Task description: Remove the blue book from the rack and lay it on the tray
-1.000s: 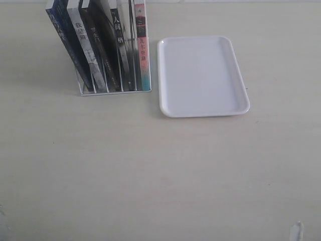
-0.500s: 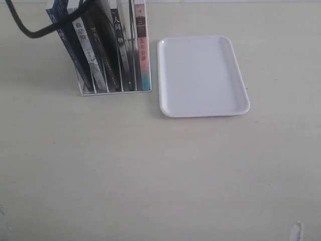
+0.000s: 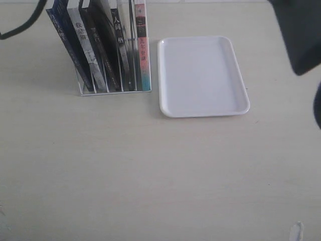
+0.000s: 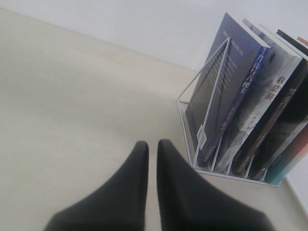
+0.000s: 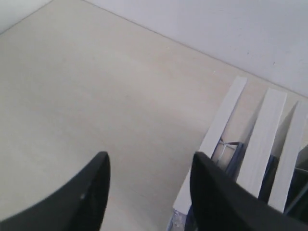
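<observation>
The white wire rack [image 3: 114, 91] stands at the far left of the table with several slanted books in it. The blue book [image 3: 64, 42] is its leftmost book; the left wrist view shows its dark blue back and spine [image 4: 237, 91] behind the end divider of the rack [image 4: 204, 103]. The white tray [image 3: 201, 75] lies just right of the rack, with nothing on it. My left gripper [image 4: 152, 144] is shut on nothing, low over the table beside the rack's end. My right gripper [image 5: 150, 159] is open above the table, next to the books' top page edges [image 5: 220, 130].
A dark blurred part of the right arm [image 3: 301, 32] covers the exterior view's top right corner, beyond the tray. A black cable [image 3: 17, 29] hangs at the top left. A white-spined book, black-spined books [image 3: 103, 50] and a pale book with a pink-teal spine [image 3: 142, 50] fill the other slots.
The black cable has drawn back from over the books to the top left corner. The dark right arm has come into the top right corner. Books and tray have not moved.
</observation>
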### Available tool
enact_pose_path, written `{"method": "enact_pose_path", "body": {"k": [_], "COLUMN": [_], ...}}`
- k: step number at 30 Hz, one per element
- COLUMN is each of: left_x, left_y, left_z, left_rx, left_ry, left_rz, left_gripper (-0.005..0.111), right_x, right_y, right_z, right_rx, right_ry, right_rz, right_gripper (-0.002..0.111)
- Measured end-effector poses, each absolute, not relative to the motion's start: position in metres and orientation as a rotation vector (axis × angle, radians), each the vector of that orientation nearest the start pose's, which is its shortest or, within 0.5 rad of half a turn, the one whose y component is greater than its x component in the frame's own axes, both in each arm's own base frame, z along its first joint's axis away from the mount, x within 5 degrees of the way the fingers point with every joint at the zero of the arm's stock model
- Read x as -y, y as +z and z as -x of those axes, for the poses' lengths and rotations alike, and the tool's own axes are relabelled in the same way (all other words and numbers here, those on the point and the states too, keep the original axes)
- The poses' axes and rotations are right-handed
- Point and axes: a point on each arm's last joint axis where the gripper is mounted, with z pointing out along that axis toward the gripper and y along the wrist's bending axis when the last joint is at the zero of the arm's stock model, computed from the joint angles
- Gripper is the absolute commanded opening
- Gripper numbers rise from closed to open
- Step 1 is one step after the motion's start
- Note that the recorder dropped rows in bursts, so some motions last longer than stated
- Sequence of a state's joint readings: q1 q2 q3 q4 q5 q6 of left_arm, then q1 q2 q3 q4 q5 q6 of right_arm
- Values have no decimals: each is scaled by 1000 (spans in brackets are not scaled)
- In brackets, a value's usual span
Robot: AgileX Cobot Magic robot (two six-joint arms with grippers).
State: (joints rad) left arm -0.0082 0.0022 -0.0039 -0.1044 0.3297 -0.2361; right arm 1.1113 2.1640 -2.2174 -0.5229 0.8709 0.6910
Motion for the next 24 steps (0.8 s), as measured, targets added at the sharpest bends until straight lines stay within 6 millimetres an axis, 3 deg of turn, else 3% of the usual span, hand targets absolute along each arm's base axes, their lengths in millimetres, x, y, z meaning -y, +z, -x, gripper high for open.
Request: {"method": "enact_pose_path", "body": {"k": [12, 22, 24], "left_x": [4, 4, 4], "left_y": [185, 185, 185], "left_z": [-54, -54, -54], "left_rx": [-1798, -1798, -1798], "left_ry": [-274, -274, -274], "left_rz": [272, 272, 272], "left_gripper": [6, 6, 6], "right_x": [-437, -435, -434], "right_y": [310, 300, 300], "right_z": [-271, -277, -279], "right_rx": [-2235, -2283, -2287], "right_ry": [411, 382, 381], "right_rz": [568, 531, 522], "right_gripper": [41, 41, 45]}}
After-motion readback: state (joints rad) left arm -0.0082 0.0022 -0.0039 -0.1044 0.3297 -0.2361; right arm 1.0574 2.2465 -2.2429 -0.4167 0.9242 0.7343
